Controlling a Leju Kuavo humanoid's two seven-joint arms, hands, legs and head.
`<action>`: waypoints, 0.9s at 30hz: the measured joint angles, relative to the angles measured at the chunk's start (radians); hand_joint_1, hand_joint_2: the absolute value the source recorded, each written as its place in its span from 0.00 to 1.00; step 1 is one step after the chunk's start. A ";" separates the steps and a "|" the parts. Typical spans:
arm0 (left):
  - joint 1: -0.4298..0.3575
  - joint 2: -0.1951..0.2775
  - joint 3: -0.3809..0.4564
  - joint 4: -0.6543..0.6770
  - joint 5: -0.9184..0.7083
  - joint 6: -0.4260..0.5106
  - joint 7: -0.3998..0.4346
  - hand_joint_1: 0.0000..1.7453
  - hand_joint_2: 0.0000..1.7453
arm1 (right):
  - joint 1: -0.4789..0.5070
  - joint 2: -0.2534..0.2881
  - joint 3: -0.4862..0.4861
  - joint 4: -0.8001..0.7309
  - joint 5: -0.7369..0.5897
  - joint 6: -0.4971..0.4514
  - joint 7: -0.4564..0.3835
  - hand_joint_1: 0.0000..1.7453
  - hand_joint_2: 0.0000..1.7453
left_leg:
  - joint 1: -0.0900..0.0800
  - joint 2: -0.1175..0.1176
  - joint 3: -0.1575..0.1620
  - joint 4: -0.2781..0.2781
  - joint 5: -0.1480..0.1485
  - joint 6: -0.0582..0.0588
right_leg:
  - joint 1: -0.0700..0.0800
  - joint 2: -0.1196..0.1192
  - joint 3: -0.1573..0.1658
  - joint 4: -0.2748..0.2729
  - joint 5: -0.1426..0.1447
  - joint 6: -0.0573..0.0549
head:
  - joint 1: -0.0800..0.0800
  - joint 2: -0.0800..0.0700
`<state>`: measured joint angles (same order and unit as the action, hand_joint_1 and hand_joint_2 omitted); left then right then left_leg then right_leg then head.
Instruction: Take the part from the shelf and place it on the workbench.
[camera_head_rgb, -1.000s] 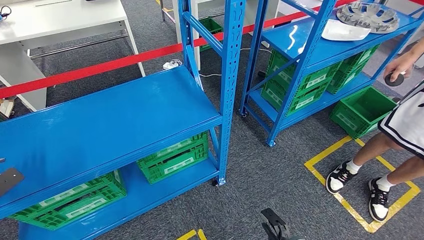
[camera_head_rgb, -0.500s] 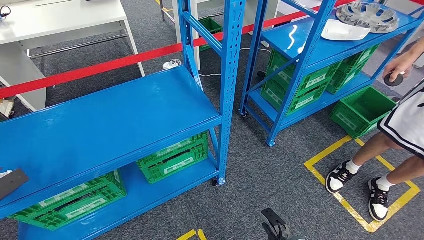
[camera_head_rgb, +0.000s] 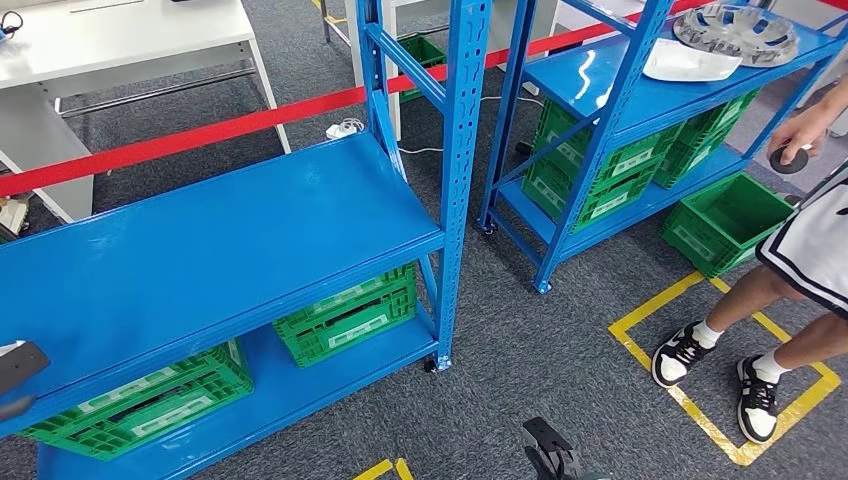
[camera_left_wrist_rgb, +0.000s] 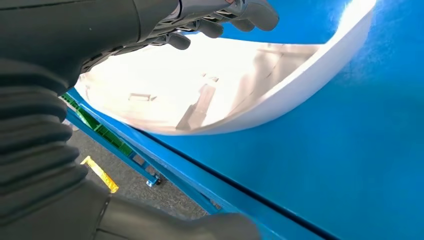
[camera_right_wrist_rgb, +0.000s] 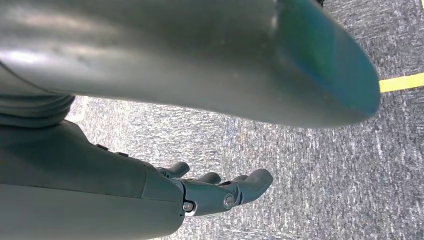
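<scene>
A white curved shell part (camera_left_wrist_rgb: 240, 85) lies hollow side up on the blue shelf board (camera_left_wrist_rgb: 350, 150). My left hand (camera_left_wrist_rgb: 150, 30) hovers right at it, with its fingers (camera_left_wrist_rgb: 235, 15) stretched over the far rim and the thumb (camera_left_wrist_rgb: 200, 225) well apart on the near side. Nothing is clamped between them. In the head view the left hand (camera_head_rgb: 15, 368) is a dark shape at the far left edge of the near shelf (camera_head_rgb: 230, 240). My right hand (camera_right_wrist_rgb: 220, 192) hangs over grey carpet with its fingers loosely extended and nothing in it.
A second blue shelf (camera_head_rgb: 640, 100) at the right carries another white shell (camera_head_rgb: 690, 62) and a silver wheel cover (camera_head_rgb: 735, 30). Green crates (camera_head_rgb: 345, 315) fill the lower levels. A person (camera_head_rgb: 800, 250) stands at the right on yellow floor tape. A white workbench (camera_head_rgb: 120, 40) stands behind red tape.
In the head view the left hand has slid slightly left, further off the picture's edge. The person and the shelves have not moved.
</scene>
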<state>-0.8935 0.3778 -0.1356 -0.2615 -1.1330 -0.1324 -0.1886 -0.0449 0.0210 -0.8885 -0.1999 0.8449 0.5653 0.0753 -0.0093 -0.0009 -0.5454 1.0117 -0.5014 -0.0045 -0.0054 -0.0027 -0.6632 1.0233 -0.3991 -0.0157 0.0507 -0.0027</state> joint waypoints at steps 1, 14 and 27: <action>0.000 0.000 0.000 0.000 0.000 -0.003 0.000 0.00 1.00 | 0.000 0.000 -0.001 0.000 0.000 0.000 0.001 0.00 0.00 | 0.000 0.000 0.000 0.000 0.000 0.000 | 0.000 0.000 0.000 0.000 0.000 0.000 | 0.000 0.000; 0.003 -0.006 -0.023 0.006 -0.038 -0.007 0.006 1.00 1.00 | -0.001 0.000 -0.004 0.000 0.003 0.000 0.003 0.00 0.00 | 0.000 0.000 0.000 0.000 0.000 0.000 | 0.000 0.000 0.000 0.000 0.000 0.000 | 0.000 0.000; 0.009 -0.025 -0.043 0.006 -0.045 0.044 -0.013 1.00 1.00 | -0.002 0.000 -0.016 0.000 -0.001 0.000 -0.001 0.00 0.00 | 0.000 0.000 0.000 0.000 0.000 0.000 | 0.000 0.000 0.000 0.000 0.000 0.000 | 0.000 0.000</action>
<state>-0.8848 0.3524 -0.1788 -0.2559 -1.1777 -0.0880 -0.2021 -0.0465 0.0214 -0.9045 -0.1999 0.8442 0.5653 0.0738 -0.0095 -0.0007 -0.5455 1.0116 -0.5016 -0.0044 -0.0057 -0.0027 -0.6627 1.0232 -0.3991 -0.0156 0.0509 -0.0027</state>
